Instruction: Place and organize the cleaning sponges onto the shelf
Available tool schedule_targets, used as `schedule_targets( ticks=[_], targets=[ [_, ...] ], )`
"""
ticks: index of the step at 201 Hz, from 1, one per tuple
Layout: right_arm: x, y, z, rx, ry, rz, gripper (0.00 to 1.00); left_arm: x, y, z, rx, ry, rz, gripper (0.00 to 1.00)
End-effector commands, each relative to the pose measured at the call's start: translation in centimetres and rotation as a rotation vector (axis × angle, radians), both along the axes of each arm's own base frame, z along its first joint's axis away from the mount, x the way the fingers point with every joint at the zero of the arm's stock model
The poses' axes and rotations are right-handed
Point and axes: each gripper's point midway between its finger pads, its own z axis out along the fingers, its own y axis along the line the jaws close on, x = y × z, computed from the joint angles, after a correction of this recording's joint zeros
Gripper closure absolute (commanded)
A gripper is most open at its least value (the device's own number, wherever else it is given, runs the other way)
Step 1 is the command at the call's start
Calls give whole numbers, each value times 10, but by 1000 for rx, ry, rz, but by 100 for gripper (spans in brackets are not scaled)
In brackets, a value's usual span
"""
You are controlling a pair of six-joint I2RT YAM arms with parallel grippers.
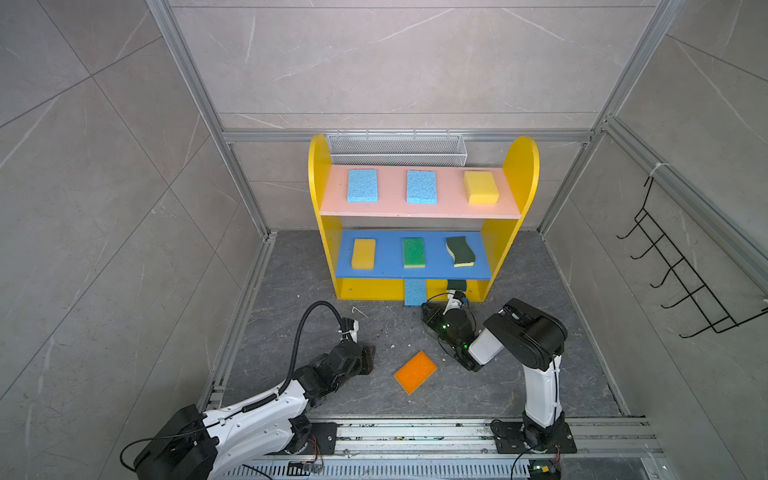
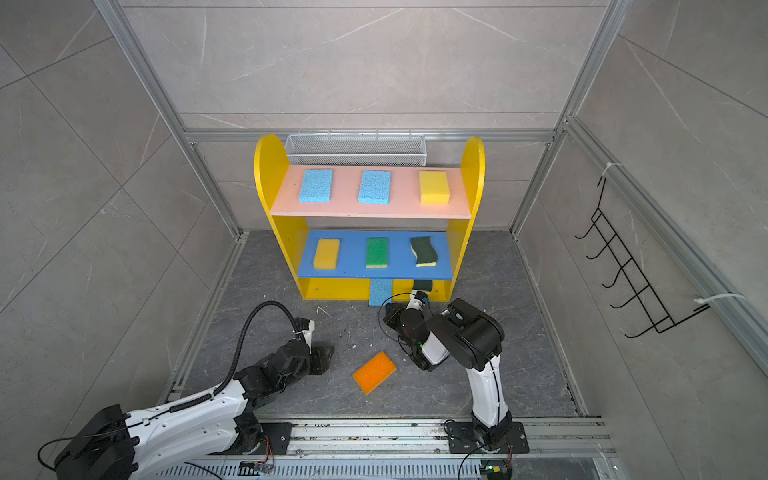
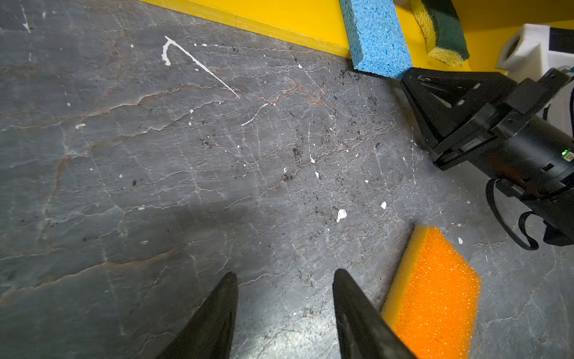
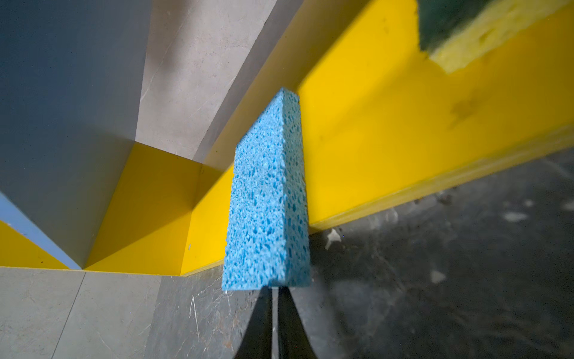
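Grey marbled wall tiles close in a dark stone desk (image 1: 291, 291). The shelf (image 1: 328, 249) stands at the middle of its rear edge, with a white wire basket (image 1: 395, 147) behind the shelf's top and a black hook rack (image 1: 681, 270) on the right-hand wall. On the pink upper board (image 1: 395, 208) lie two light blue sponges (image 1: 362, 185) side by side and a yellow sponge (image 1: 481, 188) at the right end, all spaced apart. The blue middle board (image 1: 388, 266) carries a second yellow sponge (image 1: 363, 253), a green sponge (image 1: 413, 252) and a dark-green wavy sponge (image 1: 460, 250) in a row. Down on the yellow base (image 3: 279, 18), a third light blue sponge (image 4: 267, 202) pokes out past the front lip onto the desk. Just beside it, another wavy sponge (image 3: 444, 31) sits further in. The right pincer (image 4: 273, 289) has its jaws pinched together, holding nothing, with its tips right at the near end of that third light blue sponge. An orange sponge (image 1: 415, 371) lies flat and skewed on the desk toward the middle of the front edge. The left pincer (image 3: 285, 273) hangs low over bare stone with its jaws partly spread and empty, and the orange sponge is just beside one finger.
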Motion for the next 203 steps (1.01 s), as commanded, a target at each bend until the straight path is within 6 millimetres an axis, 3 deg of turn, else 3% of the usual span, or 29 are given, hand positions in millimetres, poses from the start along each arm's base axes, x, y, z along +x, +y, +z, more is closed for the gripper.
schedule_targets(
  ticks=[1,203],
  targets=[
    [-7,-11,-43,-110,110,-8,89,8,-5,10,-39,-33,15,47],
    [22,6,-42,-63,86,-16,89,10,-8,-3,-25,3,23,48]
  ],
)
